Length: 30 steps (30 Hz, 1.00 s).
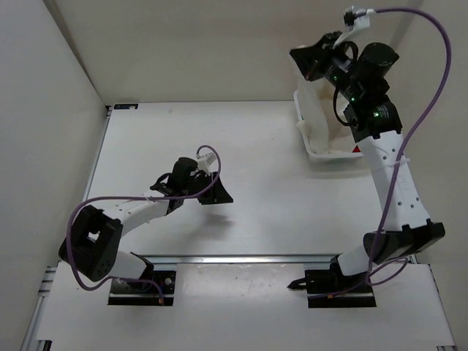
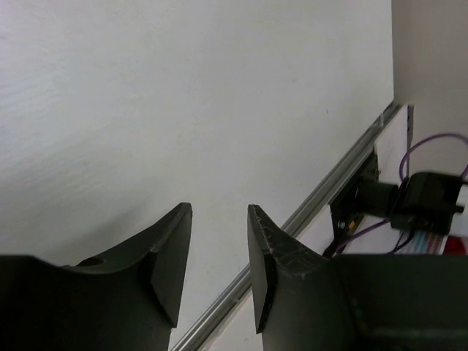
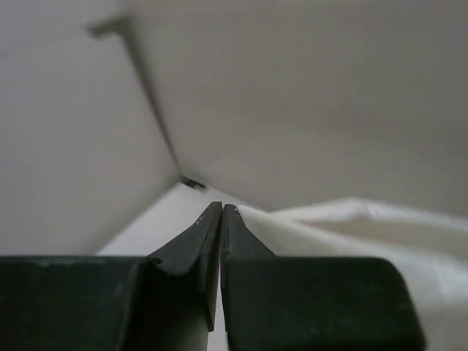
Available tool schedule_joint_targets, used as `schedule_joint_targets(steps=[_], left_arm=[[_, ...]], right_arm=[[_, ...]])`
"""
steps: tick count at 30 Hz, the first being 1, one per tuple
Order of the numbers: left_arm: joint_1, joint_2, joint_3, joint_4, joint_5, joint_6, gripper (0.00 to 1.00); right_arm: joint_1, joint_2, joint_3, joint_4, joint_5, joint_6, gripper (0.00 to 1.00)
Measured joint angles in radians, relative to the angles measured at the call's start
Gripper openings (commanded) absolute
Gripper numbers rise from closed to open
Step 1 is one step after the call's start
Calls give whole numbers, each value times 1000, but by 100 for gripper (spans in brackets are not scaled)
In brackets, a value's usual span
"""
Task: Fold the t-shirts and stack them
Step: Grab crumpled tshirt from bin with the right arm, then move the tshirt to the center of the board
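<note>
My right gripper (image 1: 310,72) is raised high at the back right, and in the right wrist view (image 3: 221,207) its jaws are pressed together. The white t-shirt (image 1: 316,117) hangs from it down into the white basket (image 1: 322,155). The same cloth shows just right of the fingertips in the right wrist view (image 3: 351,234). A bit of the red t-shirt (image 1: 356,149) shows at the basket's near right side. The green t-shirt is hidden. My left gripper (image 1: 218,196) is open and empty, low over the bare table left of centre (image 2: 219,208).
White walls close in the table on the left, back and right. An aluminium rail (image 1: 241,257) runs along the table's near edge and also shows in the left wrist view (image 2: 307,219). The right arm's base (image 2: 409,201) stands on its near side.
</note>
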Motion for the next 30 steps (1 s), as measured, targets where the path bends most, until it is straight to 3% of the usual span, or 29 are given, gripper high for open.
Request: schedule_joint_targets(steps=[3, 4, 9, 15, 20, 25, 30], left_arm=[[95, -34, -9, 5, 12, -30, 50], [121, -42, -14, 12, 15, -39, 52], [315, -102, -77, 41, 50, -107, 56], [406, -105, -89, 54, 74, -153, 64], [402, -109, -103, 44, 66, -145, 60], [415, -124, -119, -18, 17, -107, 59], [369, -142, -82, -148, -118, -25, 65]], right_arm=[[144, -9, 200, 2, -12, -35, 0], [197, -2, 345, -10, -32, -49, 0], [156, 1, 483, 101, -120, -3, 0], [6, -70, 258, 247, -227, 129, 0], [18, -88, -148, 289, -198, 151, 0], [42, 138, -401, 271, -105, 159, 0], [-26, 355, -446, 187, -71, 200, 0]])
